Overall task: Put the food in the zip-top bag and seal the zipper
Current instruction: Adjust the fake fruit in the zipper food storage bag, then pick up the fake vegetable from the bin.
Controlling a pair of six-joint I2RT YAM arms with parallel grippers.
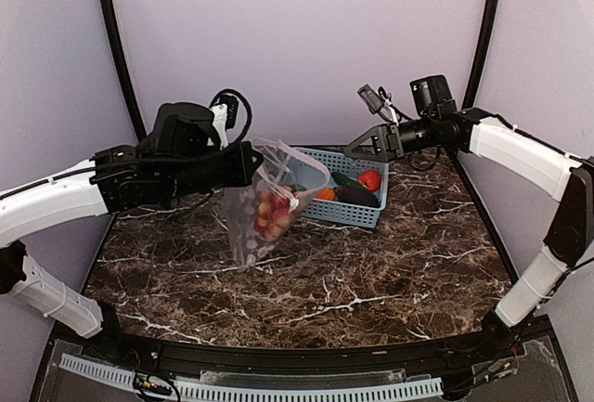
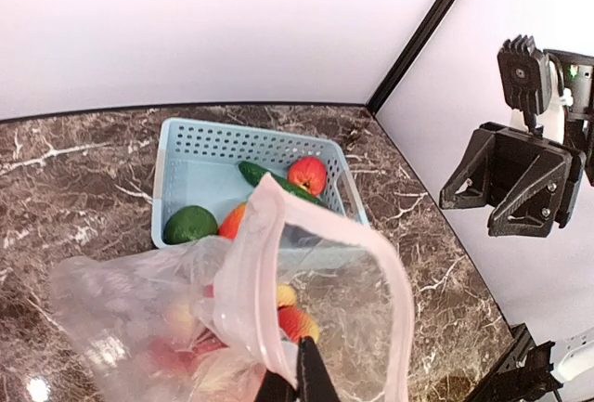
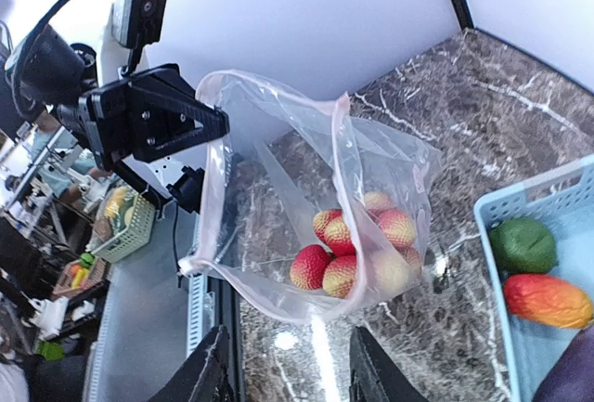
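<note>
The clear zip-top bag (image 1: 249, 235) hangs above the table with its mouth wide. My left gripper (image 1: 252, 165) is shut on the zipper (image 2: 243, 272) at the mouth's left edge. A cluster of red-yellow balls (image 3: 357, 239) lies in the bag's bottom. My right gripper (image 1: 357, 149) hovers open and empty to the right of the mouth, above the basket's far side. The green pepper (image 2: 190, 224), orange mango (image 2: 232, 221), red apple (image 2: 307, 175) and purple eggplant (image 1: 357, 196) lie in the basket.
The light blue lattice basket (image 1: 320, 154) stands at the back middle of the dark marble table (image 1: 390, 272), just right of the hanging bag. Black frame posts (image 1: 116, 49) rise at both back corners.
</note>
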